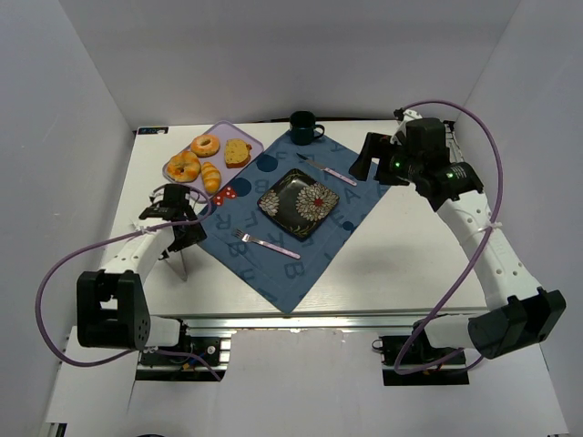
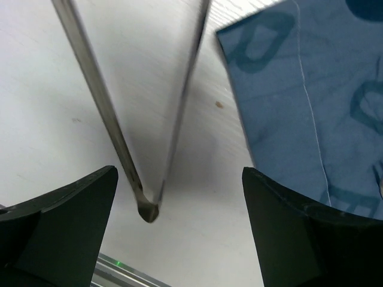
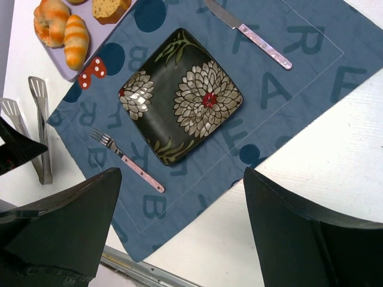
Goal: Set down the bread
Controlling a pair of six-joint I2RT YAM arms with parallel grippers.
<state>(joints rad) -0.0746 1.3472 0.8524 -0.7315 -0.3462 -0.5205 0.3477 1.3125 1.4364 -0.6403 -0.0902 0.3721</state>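
Note:
Several breads lie on a lilac tray (image 1: 248, 138) at the back left: a ring doughnut (image 1: 206, 145), a toast slice (image 1: 238, 152), a twisted bun (image 1: 184, 167) and a striped roll (image 1: 210, 177). A black flowered plate (image 1: 299, 202) sits empty on the blue placemat (image 1: 273, 273). Metal tongs (image 1: 180, 265) lie on the table left of the mat. My left gripper (image 1: 179, 233) is open, low over the tongs; their hinge end (image 2: 148, 210) lies between my fingers, untouched. My right gripper (image 1: 369, 157) is open and empty, high over the mat's right edge, looking down on the plate (image 3: 179, 95).
A fork (image 1: 266, 243) lies on the mat in front of the plate, a knife (image 1: 325, 168) behind it. A dark mug (image 1: 303, 127) stands at the mat's back corner. White walls enclose the table on three sides.

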